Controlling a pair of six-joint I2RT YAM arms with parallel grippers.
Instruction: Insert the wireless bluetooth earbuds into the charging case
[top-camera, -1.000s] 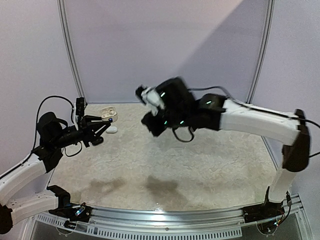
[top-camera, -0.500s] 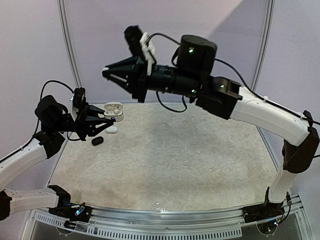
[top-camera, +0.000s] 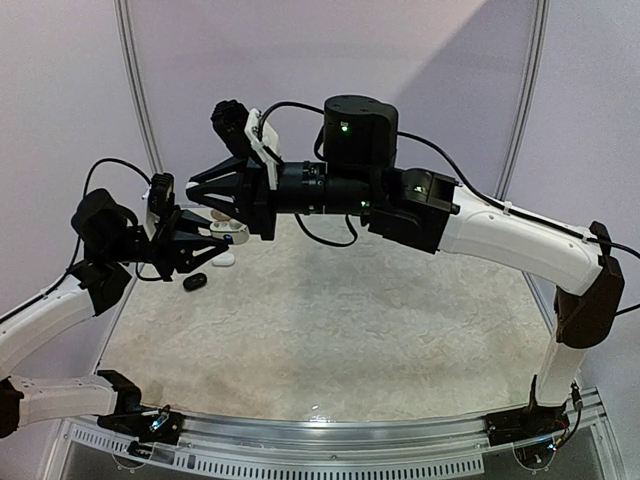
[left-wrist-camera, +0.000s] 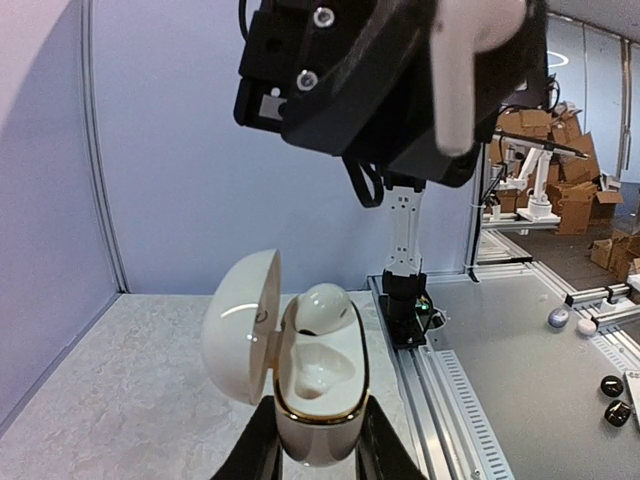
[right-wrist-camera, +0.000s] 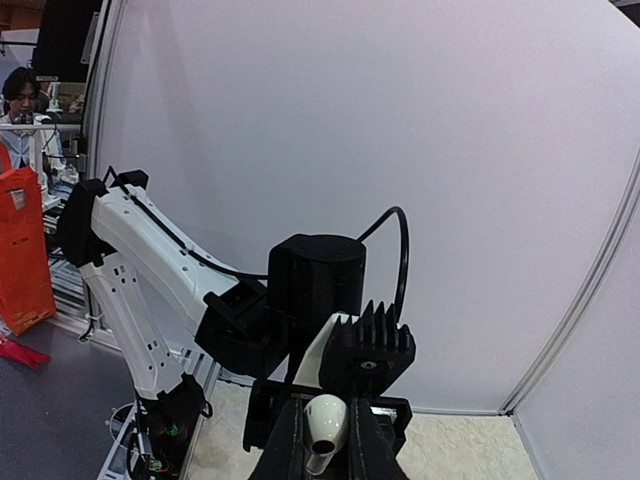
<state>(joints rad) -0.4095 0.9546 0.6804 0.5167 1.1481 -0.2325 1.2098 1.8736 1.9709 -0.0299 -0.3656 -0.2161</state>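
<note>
While the left end effector (left-wrist-camera: 315, 448) is pressed in on the lower body of the white charging case (left-wrist-camera: 318, 395), holding it upright above the desk (top-camera: 350, 330), the case's lid (left-wrist-camera: 238, 342) stands swung open to the left in the left wrist view. Inside the case, the seated earbud (left-wrist-camera: 325, 306), a white one, rests in the far socket. The near socket (left-wrist-camera: 322, 372) beside it is an open hollow. The right end effector (right-wrist-camera: 322, 445) pinches a second white bud, the held earbud (right-wrist-camera: 325, 425), between its two fingers. Seen from the left wrist, that bud hangs above and to the right of the open case, apart from it. In the top view the right arm reaches across to the left side, its tip just above the left one. On the desk below them lie a small black rounded item (top-camera: 195, 282) and a small white item (top-camera: 223, 259), near each other. Whether these are buds or cases cannot be told.
</note>
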